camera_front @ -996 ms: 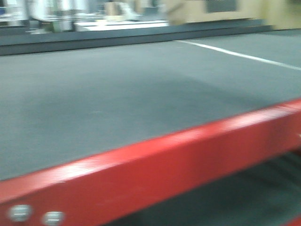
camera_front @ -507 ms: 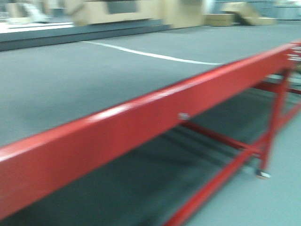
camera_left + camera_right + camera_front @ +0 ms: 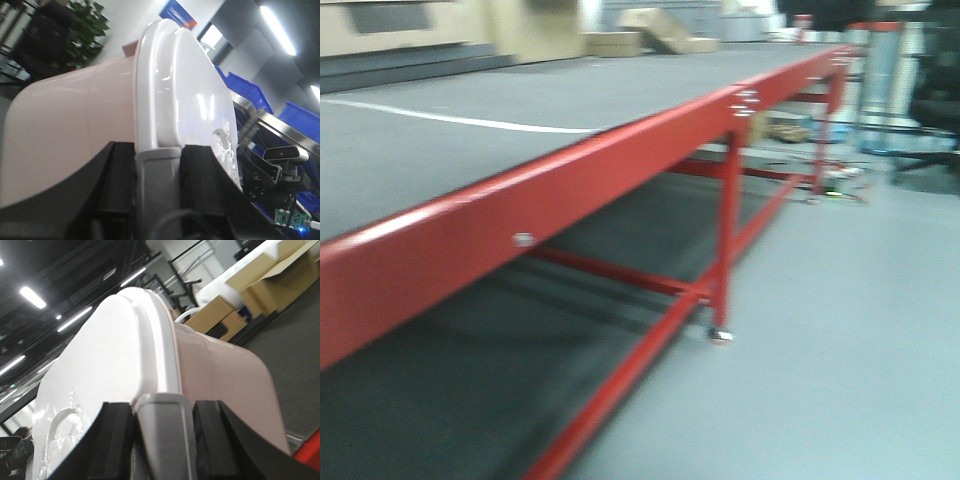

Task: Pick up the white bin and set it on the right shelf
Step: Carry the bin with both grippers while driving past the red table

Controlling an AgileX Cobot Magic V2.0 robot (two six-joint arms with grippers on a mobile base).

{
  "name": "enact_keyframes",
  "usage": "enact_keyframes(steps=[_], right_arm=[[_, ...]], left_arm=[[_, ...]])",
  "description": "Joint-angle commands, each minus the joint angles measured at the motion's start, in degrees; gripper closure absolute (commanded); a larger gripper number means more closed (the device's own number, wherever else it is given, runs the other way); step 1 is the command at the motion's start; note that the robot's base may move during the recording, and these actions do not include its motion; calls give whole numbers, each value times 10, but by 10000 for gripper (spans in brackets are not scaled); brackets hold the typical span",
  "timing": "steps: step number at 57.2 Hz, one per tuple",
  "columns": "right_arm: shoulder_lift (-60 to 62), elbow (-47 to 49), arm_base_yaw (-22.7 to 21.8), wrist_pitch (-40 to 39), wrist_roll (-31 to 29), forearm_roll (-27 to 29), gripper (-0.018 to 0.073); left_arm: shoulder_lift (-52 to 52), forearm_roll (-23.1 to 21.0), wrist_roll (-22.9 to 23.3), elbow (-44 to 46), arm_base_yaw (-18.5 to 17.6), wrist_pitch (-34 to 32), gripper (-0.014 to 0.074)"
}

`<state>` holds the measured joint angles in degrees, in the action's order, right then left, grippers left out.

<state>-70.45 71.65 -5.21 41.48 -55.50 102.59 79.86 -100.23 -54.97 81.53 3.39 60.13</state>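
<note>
The white bin (image 3: 70, 125) fills both wrist views, its pinkish body (image 3: 225, 375) under a glossy white lid (image 3: 180, 90). My left gripper (image 3: 159, 148) is shut on a grey handle (image 3: 157, 195) at the lid's edge, one black finger on each side. My right gripper (image 3: 162, 409) is shut the same way on the grey handle (image 3: 162, 440) at the opposite end. The bin hangs between the two, lifted. Behind it in the left wrist view runs a shiny steel rack rail (image 3: 267, 119); I cannot tell whether this is the right shelf. The front view shows neither bin nor grippers.
A long red-framed table (image 3: 570, 190) with a dark mat top crosses the front view, one leg (image 3: 723, 240) on grey floor. Blue crates (image 3: 300, 115) sit on the steel rack. Cardboard boxes (image 3: 280, 275) stand beyond the bin. Clutter and a metal post (image 3: 880, 80) lie far right.
The front view has swung to the right along the red table. Its leg, lower bars, far end and the open floor on the right have come into sight.
</note>
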Motion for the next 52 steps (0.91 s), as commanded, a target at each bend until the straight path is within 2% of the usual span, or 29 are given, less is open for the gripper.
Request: enact_keyframes(steps=[1,52], right_arm=[[18,19,15,67,-3,74,500],[18,19,15,67,-3,74,500]], left_arm=[[-29,-26,-21,21,-23,163,724],[-29,-26,-21,21,-23,163,724]])
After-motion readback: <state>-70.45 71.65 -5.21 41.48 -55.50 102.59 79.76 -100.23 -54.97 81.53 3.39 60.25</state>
